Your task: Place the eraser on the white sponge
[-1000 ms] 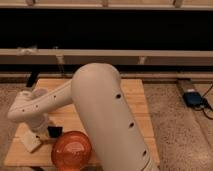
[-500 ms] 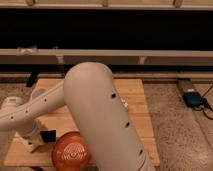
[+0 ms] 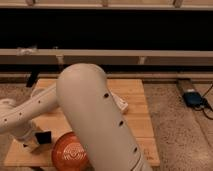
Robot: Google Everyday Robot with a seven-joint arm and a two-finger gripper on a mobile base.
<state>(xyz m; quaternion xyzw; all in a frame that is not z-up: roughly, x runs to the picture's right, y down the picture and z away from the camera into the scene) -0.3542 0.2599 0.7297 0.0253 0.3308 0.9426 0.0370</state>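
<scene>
Camera view: the robot's large white arm point(image 3: 95, 120) fills the centre of the frame, its forearm reaching down to the left over a light wooden table point(image 3: 135, 117). The gripper point(image 3: 36, 142) sits low at the table's front-left corner, just left of a round orange plastic plate point(image 3: 70, 153) with a pale ring pattern. A small black rectangular eraser point(image 3: 43, 138) shows at the gripper's tip, pressed against the white housing; it appears to be held there, but whether it is clamped cannot be told. Its visible face looks nearly square, so its long axis cannot be read. A pale cream-white rectangular sponge point(image 3: 31, 145) lies under and beside the gripper, touching or nearly touching the eraser; its long axis seems to run roughly front-left to back-right. A white flat object point(image 3: 120, 103) protrudes from behind the arm mid-table. A blue and black device point(image 3: 193, 98) rests on the speckled floor to the right.
</scene>
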